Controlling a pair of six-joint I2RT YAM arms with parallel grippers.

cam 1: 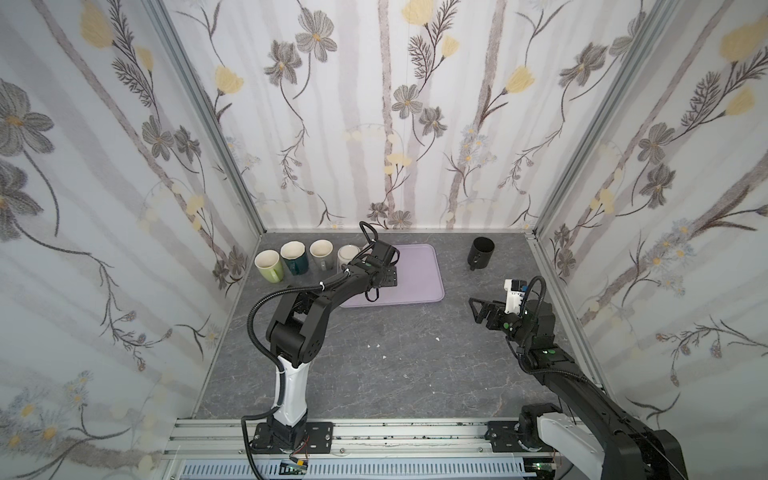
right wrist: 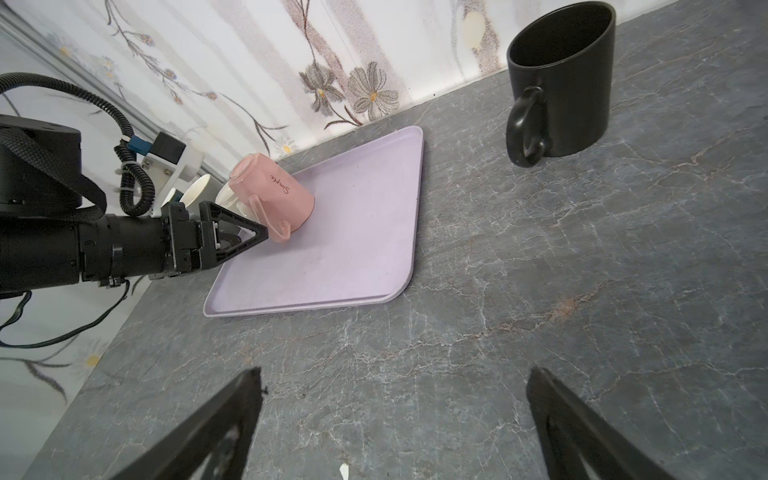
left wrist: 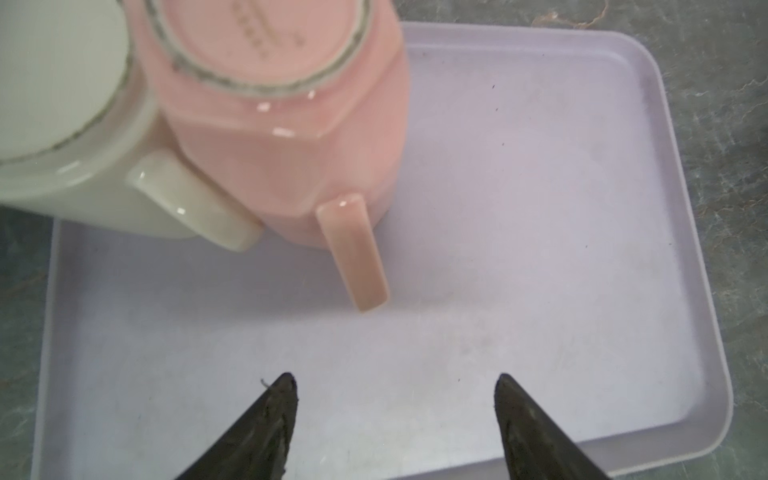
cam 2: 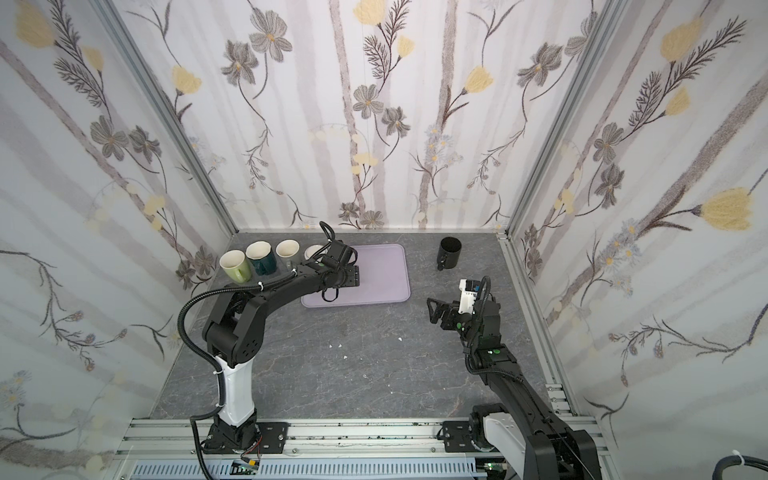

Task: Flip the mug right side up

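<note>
A pink mug [left wrist: 291, 137] [right wrist: 270, 191] rests bottom up on the lavender tray [left wrist: 540, 249] [right wrist: 353, 228], beside a white mug [left wrist: 83, 124]. Its handle [left wrist: 353, 253] [right wrist: 278, 232] points toward my left gripper [left wrist: 395, 380] [right wrist: 253, 239], which is open just short of the handle with nothing between its fingers. In both top views the left wrist [cam 1: 382, 270] [cam 2: 340, 270] hides the pink mug. My right gripper [right wrist: 395, 374] [cam 1: 478, 309] [cam 2: 434, 307] hangs open above bare table to the right of the tray.
A black mug [cam 1: 481, 251] [cam 2: 449, 251] [right wrist: 561, 83] stands upright at the back right. Several upright mugs stand in a row left of the tray, among them a light green one [cam 1: 269, 266] and a dark teal one [cam 1: 295, 257]. Small white scraps [cam 1: 374, 345] lie mid-table.
</note>
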